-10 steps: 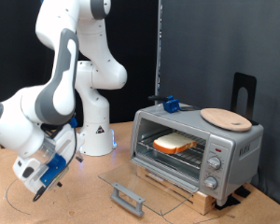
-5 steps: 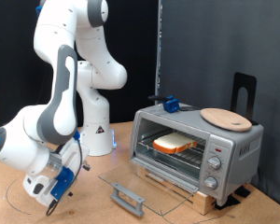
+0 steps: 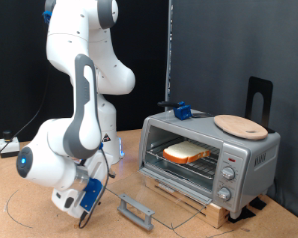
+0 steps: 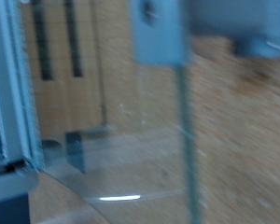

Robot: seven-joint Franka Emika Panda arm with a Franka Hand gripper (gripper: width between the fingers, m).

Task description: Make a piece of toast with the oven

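The oven (image 3: 250,151) stands on a wooden board at the exterior view's right, and its glass door (image 3: 154,188) lies dropped flat. The piece of toast (image 3: 186,152) rests on the wire rack inside. My gripper (image 3: 87,201) hangs low over the table, just to the exterior view's left of the door's grey handle (image 3: 136,210), with nothing in it. The wrist view is blurred. It shows the glass door (image 4: 131,159) close up and its grey handle.
A round wooden plate (image 3: 238,125) lies on top of the oven, with a small blue object (image 3: 181,111) at the back corner. A black stand (image 3: 259,94) rises behind it. The robot base (image 3: 101,139) and a cable (image 3: 20,213) lie at the exterior view's left.
The arm has swung down and towards the exterior view's right, which brings my gripper from the far left to just beside the open door's handle. Toast and oven are unmoved.
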